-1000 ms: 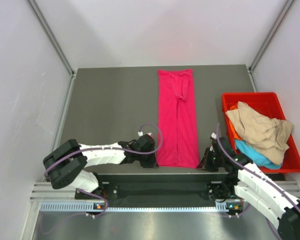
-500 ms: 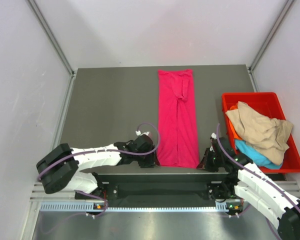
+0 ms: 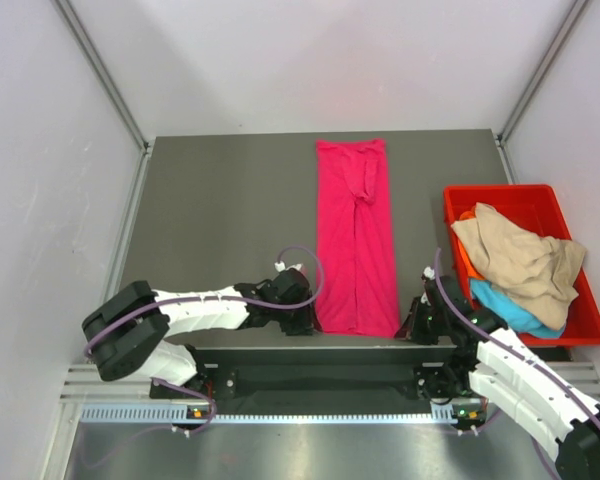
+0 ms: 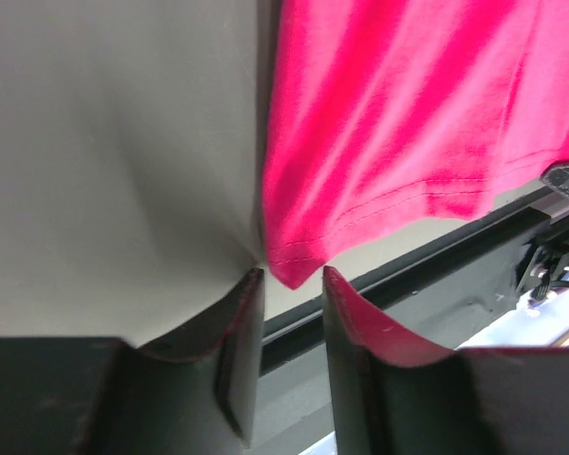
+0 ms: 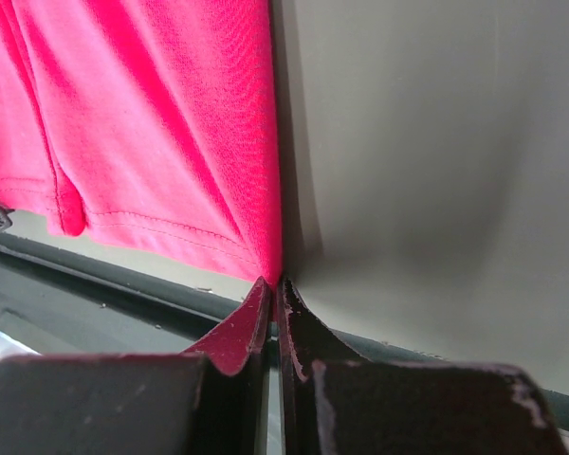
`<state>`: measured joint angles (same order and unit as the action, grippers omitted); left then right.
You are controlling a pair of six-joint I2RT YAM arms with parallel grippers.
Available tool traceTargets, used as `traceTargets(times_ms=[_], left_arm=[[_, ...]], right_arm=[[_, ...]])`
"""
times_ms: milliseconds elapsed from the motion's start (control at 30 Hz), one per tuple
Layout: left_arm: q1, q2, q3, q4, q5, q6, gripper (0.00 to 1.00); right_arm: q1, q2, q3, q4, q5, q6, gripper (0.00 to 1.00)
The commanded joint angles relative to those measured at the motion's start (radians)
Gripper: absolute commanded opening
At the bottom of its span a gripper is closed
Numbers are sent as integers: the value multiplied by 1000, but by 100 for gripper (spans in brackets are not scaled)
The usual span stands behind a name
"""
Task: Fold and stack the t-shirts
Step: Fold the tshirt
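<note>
— Left wrist view bothers me: the left gripper (image 4: 292, 280) stands at a narrow gap, and the near left corner of the pink shirt (image 4: 389, 123) only pokes into its mouth, clamped by nothing.
— And the other side?
— There the right gripper (image 5: 273, 282) is closed tight, with the near right corner of the hem apparently nipped between its tips. The shirt itself lies as a long strip on the bench (image 3: 220, 220), right of centre, running from the far edge to the near edge.
— So what goes wrong?
— If the left one closes where it is, I'd guess it catches just the hem's point, or misses. Then a lift pulls one corner only, the strip twists, and the fold lands crooked.
— Anything else?
— Both pairs of tips press where the grey surface looks dented. A pinch could drag on it, or grab the top layer alone and leave the under layer behind. The red bin (image 3: 495, 190) with the other shirts (image 3: 520, 260) sits at the right edge, near the right gripper; a wide swing might nudge it.
</note>
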<state>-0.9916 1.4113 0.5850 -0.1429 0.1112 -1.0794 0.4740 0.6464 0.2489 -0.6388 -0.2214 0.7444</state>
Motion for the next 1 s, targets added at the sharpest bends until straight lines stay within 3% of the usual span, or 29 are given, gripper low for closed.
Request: traceTargets(times_ms=[0,200,600,967], left_arm=[[1,-14,18,-47,-48,9,39],[7,-100,6,-78,-102,-11,41],[28,-12,-16,22,-15,-36,31],[28,29,6,-23,-33,-5,25]], right_arm=[[12,-5,27,-25,10,-7,0],[14,7,33,-16,10,-8,0],[12,10,46,-10,8,-11,0],[14,18,50,-13,13,-13,0]])
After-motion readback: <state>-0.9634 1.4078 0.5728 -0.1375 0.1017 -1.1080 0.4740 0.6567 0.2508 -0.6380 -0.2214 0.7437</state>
